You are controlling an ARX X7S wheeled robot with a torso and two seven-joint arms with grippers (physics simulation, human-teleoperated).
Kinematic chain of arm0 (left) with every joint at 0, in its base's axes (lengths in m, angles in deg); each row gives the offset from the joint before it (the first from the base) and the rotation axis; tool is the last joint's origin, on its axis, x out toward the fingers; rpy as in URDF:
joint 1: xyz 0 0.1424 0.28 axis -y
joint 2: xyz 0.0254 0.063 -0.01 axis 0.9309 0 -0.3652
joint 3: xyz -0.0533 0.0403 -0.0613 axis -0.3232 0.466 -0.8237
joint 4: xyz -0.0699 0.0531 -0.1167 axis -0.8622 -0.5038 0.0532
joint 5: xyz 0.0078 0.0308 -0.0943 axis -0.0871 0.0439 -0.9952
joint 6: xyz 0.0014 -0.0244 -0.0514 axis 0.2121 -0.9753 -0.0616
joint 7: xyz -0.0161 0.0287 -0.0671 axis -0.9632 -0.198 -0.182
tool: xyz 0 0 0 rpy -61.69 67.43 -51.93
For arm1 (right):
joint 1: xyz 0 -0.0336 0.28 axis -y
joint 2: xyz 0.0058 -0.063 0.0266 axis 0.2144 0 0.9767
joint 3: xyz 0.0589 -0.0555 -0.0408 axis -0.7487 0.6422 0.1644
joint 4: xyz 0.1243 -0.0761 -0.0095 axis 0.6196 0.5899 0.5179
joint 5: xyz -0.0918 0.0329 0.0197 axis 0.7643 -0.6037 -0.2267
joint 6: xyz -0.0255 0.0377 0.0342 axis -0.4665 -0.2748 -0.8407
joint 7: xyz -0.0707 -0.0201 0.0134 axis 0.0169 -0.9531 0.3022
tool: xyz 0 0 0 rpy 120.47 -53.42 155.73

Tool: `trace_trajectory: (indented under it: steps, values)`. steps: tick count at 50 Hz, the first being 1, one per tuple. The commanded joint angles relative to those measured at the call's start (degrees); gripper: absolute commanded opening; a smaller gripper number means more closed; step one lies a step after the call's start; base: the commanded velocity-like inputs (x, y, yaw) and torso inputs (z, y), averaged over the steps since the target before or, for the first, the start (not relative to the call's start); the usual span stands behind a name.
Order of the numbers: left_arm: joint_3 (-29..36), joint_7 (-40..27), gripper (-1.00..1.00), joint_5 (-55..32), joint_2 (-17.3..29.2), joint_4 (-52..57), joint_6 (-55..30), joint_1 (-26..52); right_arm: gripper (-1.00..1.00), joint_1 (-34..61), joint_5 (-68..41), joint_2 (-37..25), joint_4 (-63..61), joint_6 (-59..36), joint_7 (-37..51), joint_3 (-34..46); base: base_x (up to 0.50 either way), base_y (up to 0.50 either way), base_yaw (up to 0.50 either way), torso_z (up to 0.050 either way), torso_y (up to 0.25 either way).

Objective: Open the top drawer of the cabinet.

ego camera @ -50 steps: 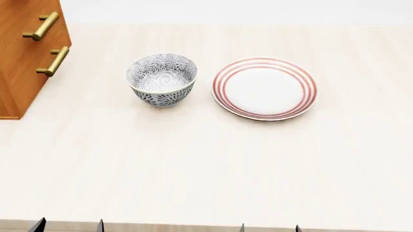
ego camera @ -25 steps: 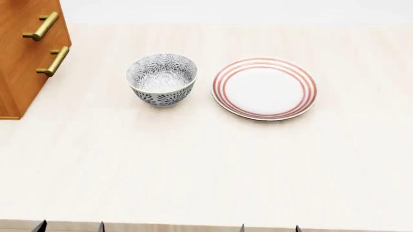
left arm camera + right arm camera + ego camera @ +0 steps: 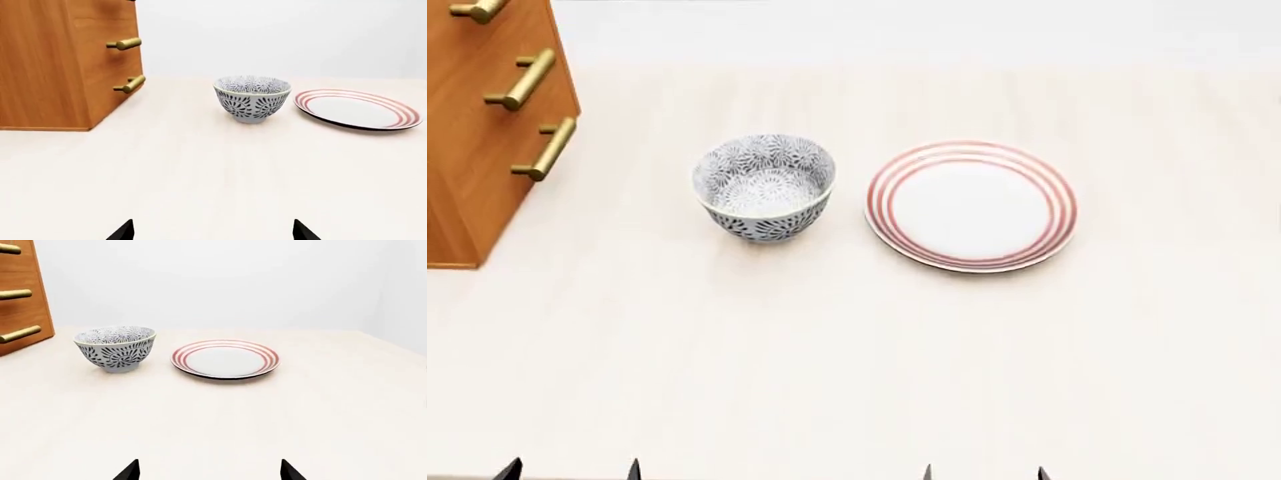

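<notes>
A pale wood-grain table (image 3: 854, 350) stretched away to a plain white backdrop. At its near edge only the dark tips of each claw showed: the left claw (image 3: 571, 468) and the right claw (image 3: 985, 470), both with tips spread apart, holding nothing. Farther in stood a blue-patterned bowl (image 3: 765, 187), with a red-ringed plate (image 3: 970, 205) just to its right, apart from it. At the far left stood the cabinet (image 3: 481, 130), its brass handles facing right; the top drawer (image 3: 15, 249) sat flush with the fronts below, well apart from both claws.
</notes>
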Motion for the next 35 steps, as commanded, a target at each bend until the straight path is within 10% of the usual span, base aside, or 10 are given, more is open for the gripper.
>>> trace_trajectory:
  steps: [1, 23, 35]
  values:
    - [-0.65, 0.37, 1.0, -0.38, -0.33, 0.48, -0.43, 0.11, 1.0, -0.12, 0.2, 0.27, -0.16, 0.19, -0.5, -0.29, 0.0, 0.0, 0.0, 0.05, 0.0]
    - [0.55, -1.44, 1.0, -2.12, 0.81, 1.73, -1.48, 0.12, 1.0, 0.11, -0.94, -0.99, -0.08, 0.42, 0.92, 1.27, 0.0, 0.0, 0.0, 0.05, 0.0]
    - [1.55, -2.0, 1.0, -2.42, 1.46, 1.42, -1.11, 0.24, 1.0, 0.41, -1.55, -1.5, -0.06, 0.45, 1.54, 1.9, 0.41, -0.01, 0.0, 0.0, 0.0]
